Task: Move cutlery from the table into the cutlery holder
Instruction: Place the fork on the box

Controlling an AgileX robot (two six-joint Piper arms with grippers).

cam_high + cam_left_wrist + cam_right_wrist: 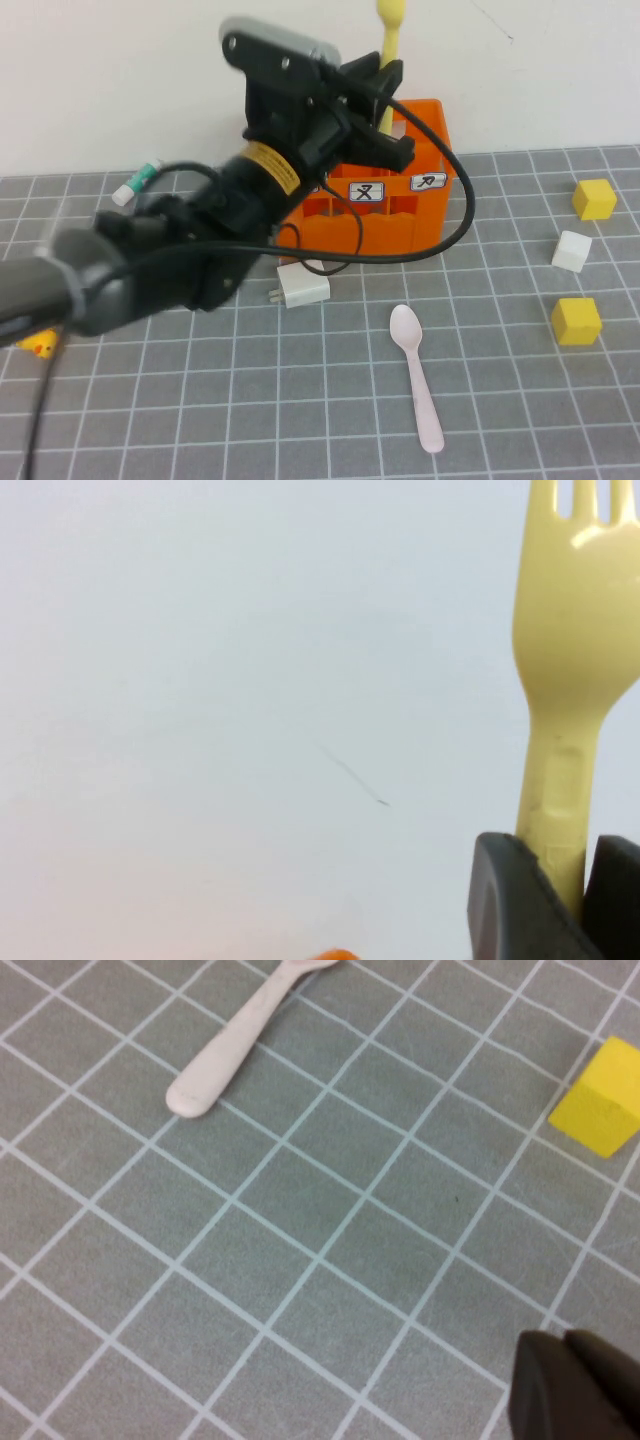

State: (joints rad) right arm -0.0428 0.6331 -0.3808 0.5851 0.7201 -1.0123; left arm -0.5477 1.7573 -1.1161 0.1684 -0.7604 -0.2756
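Yellow fork: the yellow plastic fork [390, 40] is standing upright with tines up, its handle pinched around the middle between the jaws of the left gripper [385, 95]; the left wrist view is showing the same grip, dark fingers [510, 900] pressing on either side of the handle [560, 790].
Left gripper position: it is hovering over the back of the orange cutlery holder [400, 215], above the rim and near the right-hand end.
Step in hand: judging by this pose, the fork is being delivered to the holder and has not yet been let go.
Fork tip: the handle's lower end is not yet sitting inside a compartment, since the gripper is holding it too high.
Next move, fork: it is calling for a straight descent into one divider slot, then a spreading of the jaws and a clean lift clear of the rim.
Pink spoon: the pale pink plastic spoon [417, 375] is lying flat on the grey gridded table [250, 420], in front of the holder and well apart from it, bowl toward the crate.
Right gripper: only a dark corner of the right gripper [575, 1385] is showing, hanging above the table near the spoon's handle end [200, 1085]; its jaws are shut on nothing.
Remaining work: the spoon is waiting to be picked up.
Bystanders: a white charger plug [300, 288] is lying just in front of the holder.
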